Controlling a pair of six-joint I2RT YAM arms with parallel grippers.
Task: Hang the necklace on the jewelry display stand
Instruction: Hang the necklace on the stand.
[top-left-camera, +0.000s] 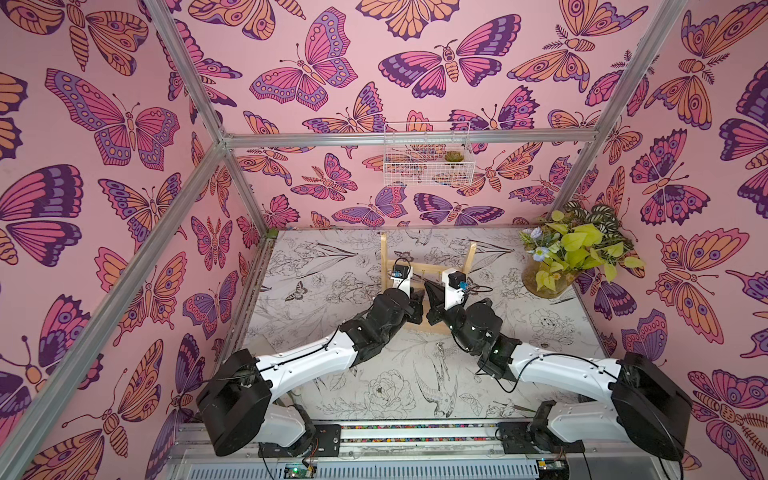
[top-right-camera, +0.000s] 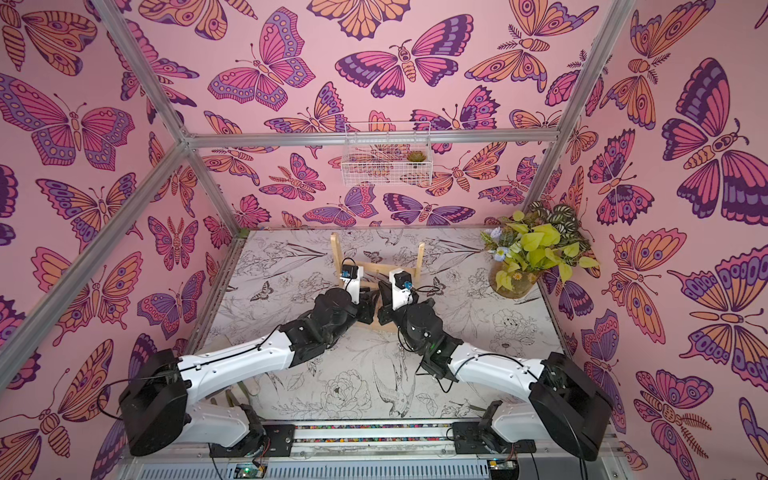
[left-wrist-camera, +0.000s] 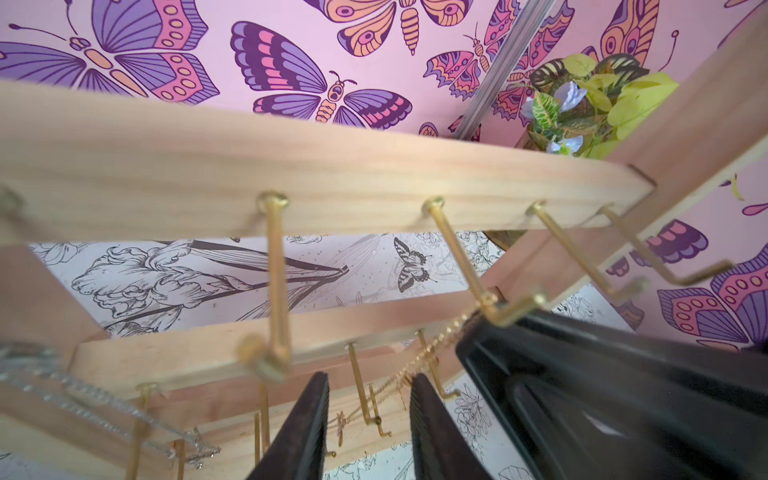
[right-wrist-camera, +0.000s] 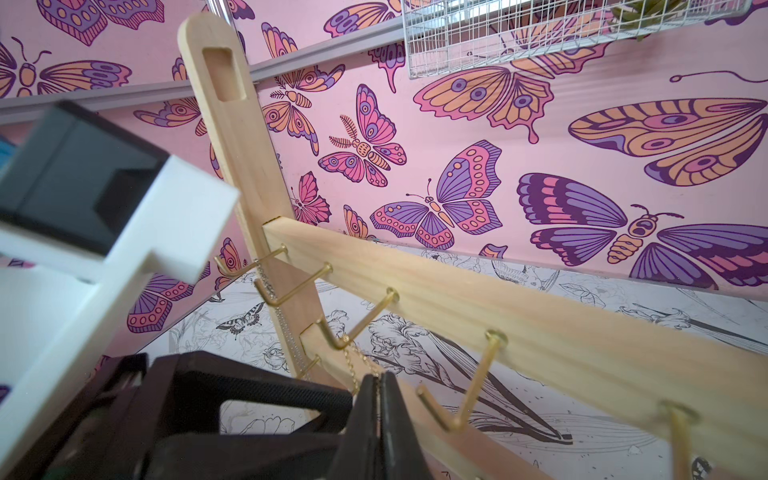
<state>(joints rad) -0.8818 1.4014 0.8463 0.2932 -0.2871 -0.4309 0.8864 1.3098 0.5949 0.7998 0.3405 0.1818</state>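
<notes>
The right tool (right-wrist-camera: 379, 380) is clamped on a fine gold chain necklace (right-wrist-camera: 352, 360) already hooked on the pale wooden ladder stand (right-wrist-camera: 519, 299); left tool (left-wrist-camera: 370, 382) parted; release remains.

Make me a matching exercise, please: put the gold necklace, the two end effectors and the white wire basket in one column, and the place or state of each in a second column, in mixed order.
Column one:
1. necklace
2. left end effector
3. right end effector
4. white wire basket

Column two:
A. shut on the thin gold chain
B. high on the back wall
C. open, with one jaw on each side of the chain
D. looped over a gold hook of the jewelry display stand

Pairs: 1-D, 2-C, 3-A, 4-B
</notes>
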